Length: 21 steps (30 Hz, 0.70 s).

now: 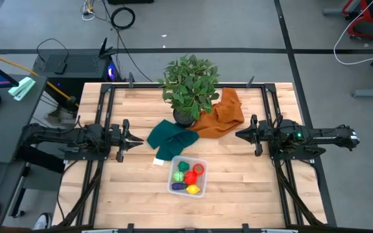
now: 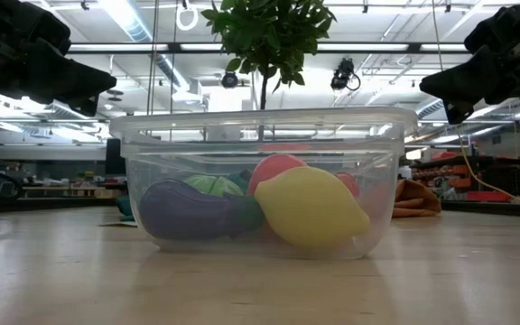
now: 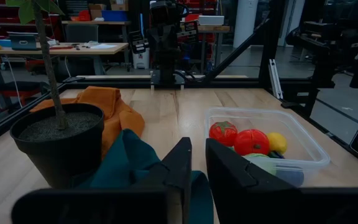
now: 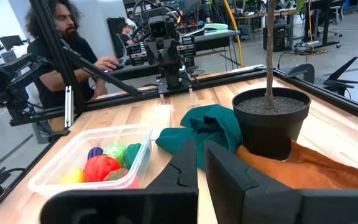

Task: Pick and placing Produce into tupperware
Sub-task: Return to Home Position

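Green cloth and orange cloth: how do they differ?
The green cloth is dark teal; the orange cloth is rust orange. The green cloth lies on the left-arm side of the pot, reaching toward the tupperware; the orange cloth lies on its right-arm side, farther off. Both lie crumpled on the table against the pot.

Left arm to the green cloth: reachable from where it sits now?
Probably yes. The left gripper points straight at the green cloth, with only bare table between them; the plant pot stands off that line.
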Tool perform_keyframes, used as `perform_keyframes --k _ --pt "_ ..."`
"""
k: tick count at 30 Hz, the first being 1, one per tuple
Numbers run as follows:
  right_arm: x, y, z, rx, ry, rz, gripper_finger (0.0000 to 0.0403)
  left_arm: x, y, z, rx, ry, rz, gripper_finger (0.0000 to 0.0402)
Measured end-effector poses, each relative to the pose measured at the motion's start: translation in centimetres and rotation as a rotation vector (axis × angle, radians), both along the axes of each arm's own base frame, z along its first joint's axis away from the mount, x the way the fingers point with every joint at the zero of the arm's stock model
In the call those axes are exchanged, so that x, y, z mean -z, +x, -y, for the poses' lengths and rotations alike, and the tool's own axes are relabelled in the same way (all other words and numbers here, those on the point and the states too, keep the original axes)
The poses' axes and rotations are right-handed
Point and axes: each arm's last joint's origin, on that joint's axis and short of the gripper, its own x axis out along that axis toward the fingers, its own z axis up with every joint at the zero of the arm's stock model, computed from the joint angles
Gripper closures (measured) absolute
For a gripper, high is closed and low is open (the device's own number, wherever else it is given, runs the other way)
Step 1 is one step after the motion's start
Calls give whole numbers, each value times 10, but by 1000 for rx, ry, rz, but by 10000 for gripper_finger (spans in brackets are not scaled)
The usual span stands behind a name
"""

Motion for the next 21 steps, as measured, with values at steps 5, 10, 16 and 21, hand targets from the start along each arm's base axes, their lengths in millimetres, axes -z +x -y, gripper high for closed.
perform_keyframes --k 5,10,16,21 --pt "0 0 0 0 0 0 403 0 0 0 0 0 0 341" --pt "0 0 0 0 0 0 403 0 0 0 0 0 0 338" --pt "0 0 0 0 0 0 403 0 0 0 0 0 0 345" --pt "0 0 0 0 0 0 403 0 0 0 0 0 0 349"
